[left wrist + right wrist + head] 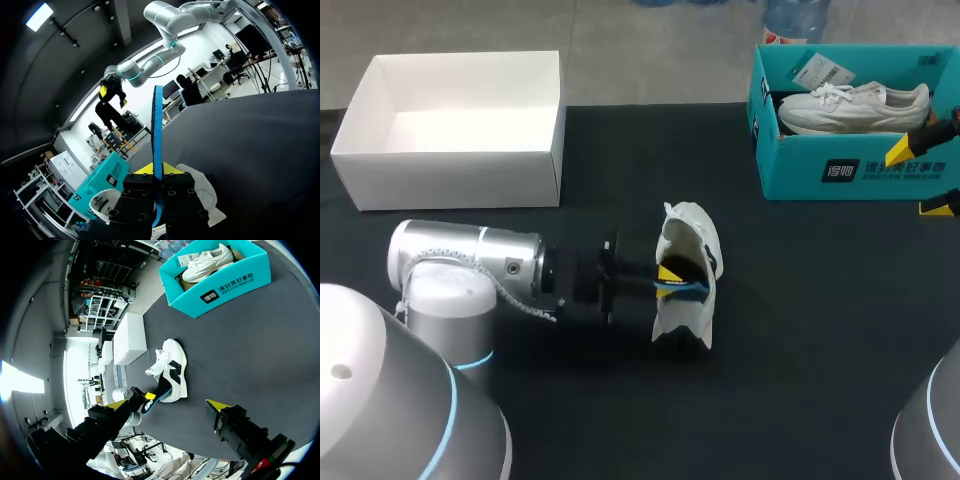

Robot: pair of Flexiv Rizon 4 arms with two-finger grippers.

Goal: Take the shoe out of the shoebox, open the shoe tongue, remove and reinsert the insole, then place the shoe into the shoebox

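Note:
A white shoe point(688, 240) with a dark side panel lies mid-table, its opening turned toward my left arm. My left gripper point(670, 274) is at that opening, shut on a blue insole point(158, 130) that stands edge-on between its yellow tips point(155, 169) and sticks out ahead of them. In the right wrist view the shoe point(172, 365) is ahead of my right gripper point(167, 405), which is open and holds nothing. That right gripper point(920, 178) hangs at the table's right edge, in front of the teal shoebox point(800, 165).
The teal shoebox point(220, 290) at the back right holds a second white shoe point(850, 105). An open white box point(455, 175) stands at the back left. The rest of the table is bare black cloth point(800, 350).

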